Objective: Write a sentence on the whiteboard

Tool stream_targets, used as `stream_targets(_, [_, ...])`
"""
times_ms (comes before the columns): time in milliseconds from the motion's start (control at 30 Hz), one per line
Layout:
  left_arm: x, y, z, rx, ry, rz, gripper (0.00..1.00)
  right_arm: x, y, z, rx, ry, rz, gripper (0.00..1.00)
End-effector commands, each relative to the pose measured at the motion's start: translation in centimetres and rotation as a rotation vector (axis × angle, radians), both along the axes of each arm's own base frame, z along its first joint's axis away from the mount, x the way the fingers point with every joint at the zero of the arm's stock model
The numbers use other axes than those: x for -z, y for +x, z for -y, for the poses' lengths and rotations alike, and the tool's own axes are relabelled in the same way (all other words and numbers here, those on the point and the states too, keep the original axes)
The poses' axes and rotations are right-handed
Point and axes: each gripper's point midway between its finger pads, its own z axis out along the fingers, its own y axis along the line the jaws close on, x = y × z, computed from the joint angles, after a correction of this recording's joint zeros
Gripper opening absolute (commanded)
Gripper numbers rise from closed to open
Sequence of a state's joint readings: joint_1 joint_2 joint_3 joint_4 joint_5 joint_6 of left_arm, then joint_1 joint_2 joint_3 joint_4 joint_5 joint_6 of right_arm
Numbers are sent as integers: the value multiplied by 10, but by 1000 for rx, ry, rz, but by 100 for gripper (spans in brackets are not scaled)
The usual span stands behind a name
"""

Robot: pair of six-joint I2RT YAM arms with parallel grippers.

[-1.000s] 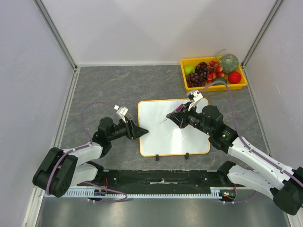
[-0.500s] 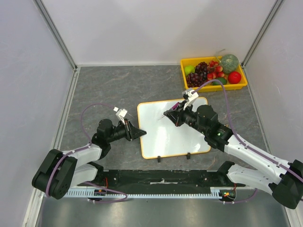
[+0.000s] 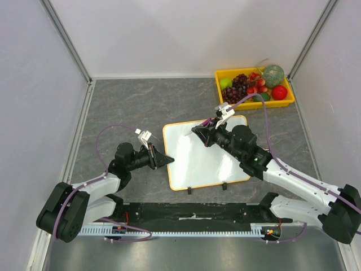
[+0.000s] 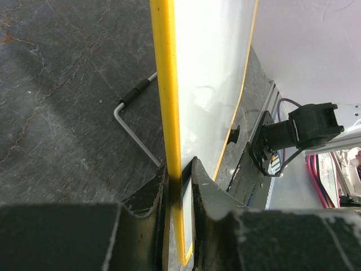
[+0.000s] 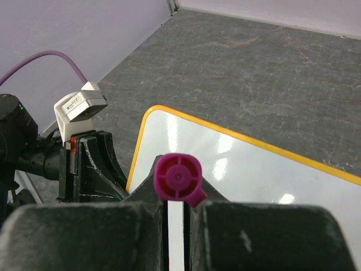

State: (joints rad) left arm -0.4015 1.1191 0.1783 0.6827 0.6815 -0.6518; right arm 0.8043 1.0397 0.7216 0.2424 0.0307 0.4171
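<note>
Pinching the board by its left edge, the left gripper has its jaws drawn narrow, one finger on each face of the orange frame. The white surface runs straight ahead from its fingertips. This grip looks meant as an anchor: a light board on two small feet would likely slide or turn on the table under a pushing pen, and a clamp at the rim stops that without covering any writing space.

From the other side, the right gripper is closed on a marker. The magenta butt end stands up between its fingers toward the wrist camera. The barrel points down and forward past the fingertips to the board's far left corner. That is a sensible place to begin a line that has to run rightward. The tip itself is hidden behind the fingers, so I cannot tell whether it touches the surface or hangs just above it. No ink shows on the board.

A yellow tray of fruit sits well apart, beyond and to the right of the right gripper, outside the writing path.
</note>
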Motion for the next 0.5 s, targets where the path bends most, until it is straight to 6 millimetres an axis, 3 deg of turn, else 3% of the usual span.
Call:
stream_targets(0, [16, 5, -7, -43, 68, 5, 2, -35, 13, -4, 58, 47, 117, 0])
stream_targets(467, [30, 9, -11, -64, 114, -39, 2, -34, 21, -22, 129, 35, 177, 0])
